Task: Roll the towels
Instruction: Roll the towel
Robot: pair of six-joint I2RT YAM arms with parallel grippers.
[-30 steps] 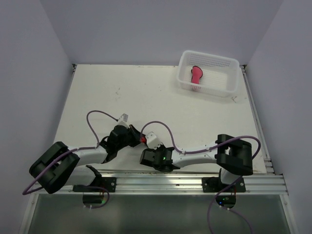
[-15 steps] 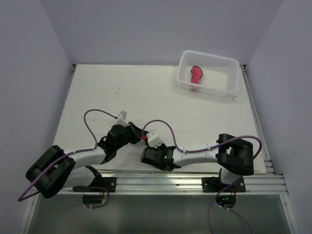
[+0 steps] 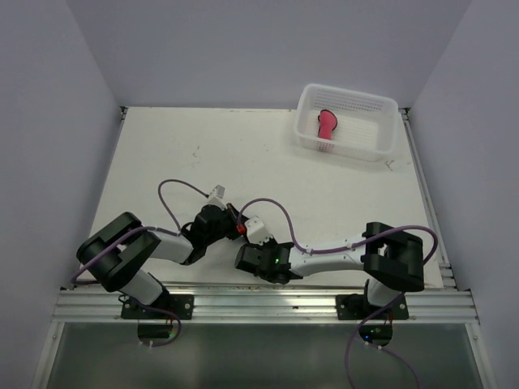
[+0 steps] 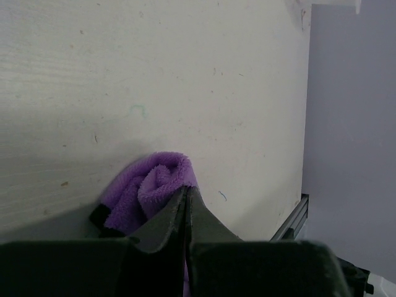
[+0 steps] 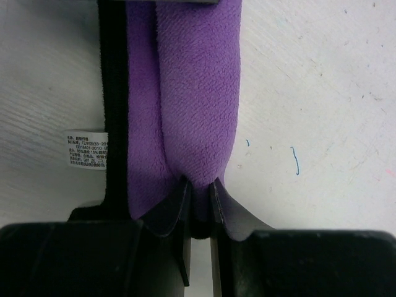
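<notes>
From overhead I have both arms folded low over the near part of the table (image 3: 203, 154), their wrists meeting just short of centre. The left gripper (image 3: 229, 217) points toward about two o'clock and the right gripper (image 3: 246, 229) lies right beside it at its four o'clock, so close that the cloth between them is hidden in this view apart from a small red spot I cannot identify.

On my left wrist camera the left gripper (image 4: 186, 201) has its two fingers pressed together to a thin line, nipping the edge of the purple towel (image 4: 148, 189). The towel is curled into a short soft roll on the tabletop, sitting at about ten o'clock from the fingertips, with a scrap of black fabric (image 4: 99, 216) showing at its nine o'clock side.

On my right wrist camera the right gripper (image 5: 198, 189) is narrowed to a small gap and pinches the near end of the same purple towel (image 5: 192, 80), which runs straight away toward twelve o'clock as a folded, rolled band. A black strip (image 5: 113, 74) runs along its left side, and a white care label (image 5: 86, 150) sticks out at nine o'clock onto the table.

Far off at one o'clock in the overhead view, the white basket (image 3: 385, 134) holds the pink towel (image 3: 326, 123), well apart from both arms.
</notes>
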